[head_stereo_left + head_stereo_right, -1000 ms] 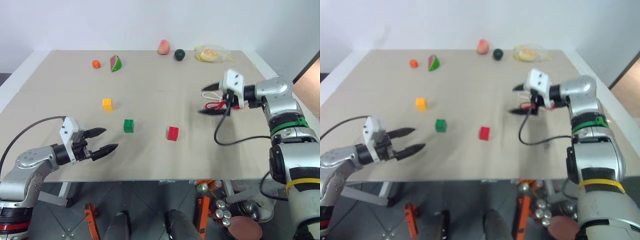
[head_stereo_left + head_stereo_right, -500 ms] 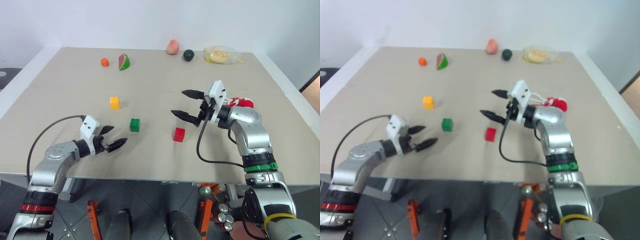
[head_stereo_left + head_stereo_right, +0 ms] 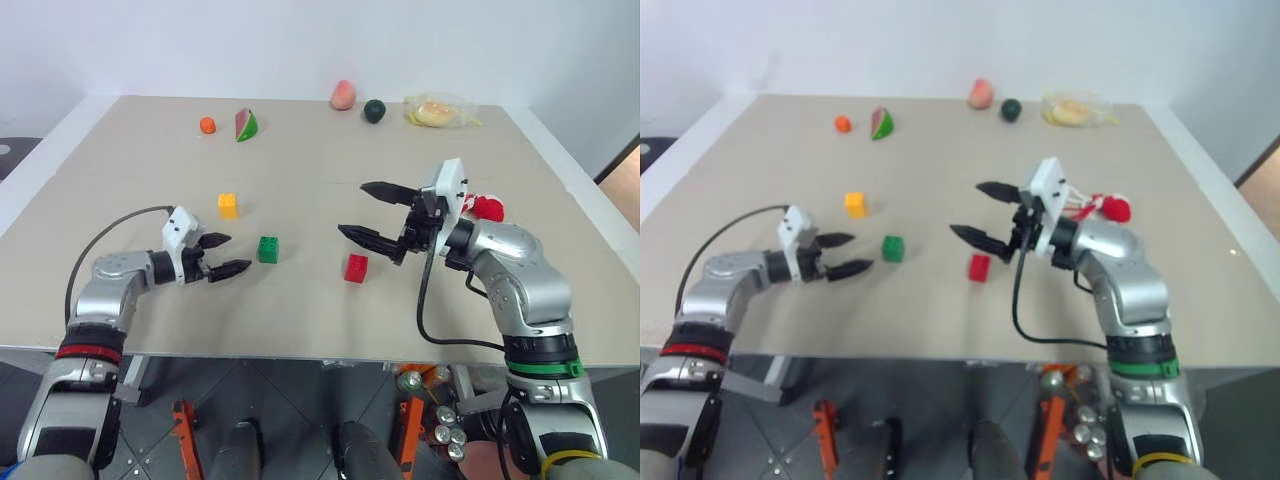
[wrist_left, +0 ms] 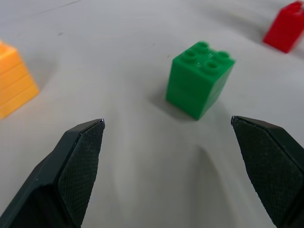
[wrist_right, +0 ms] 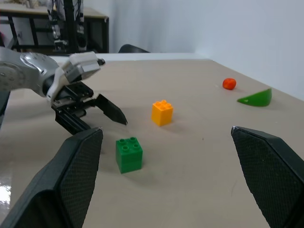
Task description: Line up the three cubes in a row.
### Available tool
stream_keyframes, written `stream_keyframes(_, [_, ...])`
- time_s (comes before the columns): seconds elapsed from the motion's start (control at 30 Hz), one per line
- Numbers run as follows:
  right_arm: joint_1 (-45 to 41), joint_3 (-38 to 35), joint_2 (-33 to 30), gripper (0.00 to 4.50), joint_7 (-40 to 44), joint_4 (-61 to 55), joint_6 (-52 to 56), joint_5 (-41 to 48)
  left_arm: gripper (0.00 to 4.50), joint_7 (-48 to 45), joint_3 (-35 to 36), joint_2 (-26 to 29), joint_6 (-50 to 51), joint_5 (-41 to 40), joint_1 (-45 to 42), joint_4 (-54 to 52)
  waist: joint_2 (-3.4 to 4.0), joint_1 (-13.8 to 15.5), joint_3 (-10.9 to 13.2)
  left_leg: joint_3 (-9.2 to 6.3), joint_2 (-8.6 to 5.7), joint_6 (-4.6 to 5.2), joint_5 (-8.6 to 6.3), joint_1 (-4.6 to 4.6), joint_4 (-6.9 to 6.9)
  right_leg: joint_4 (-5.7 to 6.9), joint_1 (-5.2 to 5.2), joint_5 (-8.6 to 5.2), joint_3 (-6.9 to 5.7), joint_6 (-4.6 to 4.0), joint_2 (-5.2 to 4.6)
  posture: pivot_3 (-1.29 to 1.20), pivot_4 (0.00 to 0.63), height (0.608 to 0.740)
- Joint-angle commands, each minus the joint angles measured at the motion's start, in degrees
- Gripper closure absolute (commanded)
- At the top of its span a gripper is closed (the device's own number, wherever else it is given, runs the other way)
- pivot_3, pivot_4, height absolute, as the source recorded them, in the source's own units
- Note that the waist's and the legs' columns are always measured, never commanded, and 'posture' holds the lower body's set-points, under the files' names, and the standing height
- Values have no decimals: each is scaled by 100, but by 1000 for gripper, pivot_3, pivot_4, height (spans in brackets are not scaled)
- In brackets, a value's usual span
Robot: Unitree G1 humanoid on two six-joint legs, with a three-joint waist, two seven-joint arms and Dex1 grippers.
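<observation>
Yellow cube (image 3: 855, 204), green cube (image 3: 893, 249), red cube (image 3: 980, 267) apart on the table (image 3: 940, 150), unaligned.

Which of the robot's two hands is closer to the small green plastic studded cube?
Left. Its left gripper sits just beside the green cube, open toward it; the right gripper hovers farther off, above the red cube.

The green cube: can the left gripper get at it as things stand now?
Probably yes. The left gripper is open and points at the green cube, with only bare table between them. The yellow cube stands off to the side.
</observation>
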Motion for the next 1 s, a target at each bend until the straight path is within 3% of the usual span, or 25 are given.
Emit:
stream_keyframes(0.03, [108,-204,-124,26,-212,-535,153,214,80,-573,-33,43,-331,102,-421,605,0,0,0,0,0,0,0,-1,0,0,0,1,0,2,0,0,150,740])
stream_keyframes(0.43, [561,-414,-407,26,-711,-1251,560,535,80,-792,-315,-567,-1638,1022,-1571,2741,-2,7,-1,-1,0,1,1,-7,2,0,-3,1,0,2,0,0,150,740])
stream_keyframes(0.93, [738,-522,-597,26,-1004,-1465,718,724,80,-413,-274,-839,-2402,1634,-1980,3532,-3,6,-1,-2,-1,2,1,-12,11,1,-6,13,2,14,1,0,150,740])
stream_keyframes(1.0, [716,-511,-601,0,-1012,-1428,705,719,616,-407,-241,-869,-2428,1637,-1988,3551,-3,5,-2,-2,-1,2,1,-12,12,1,-5,13,2,10,1,0,150,740])
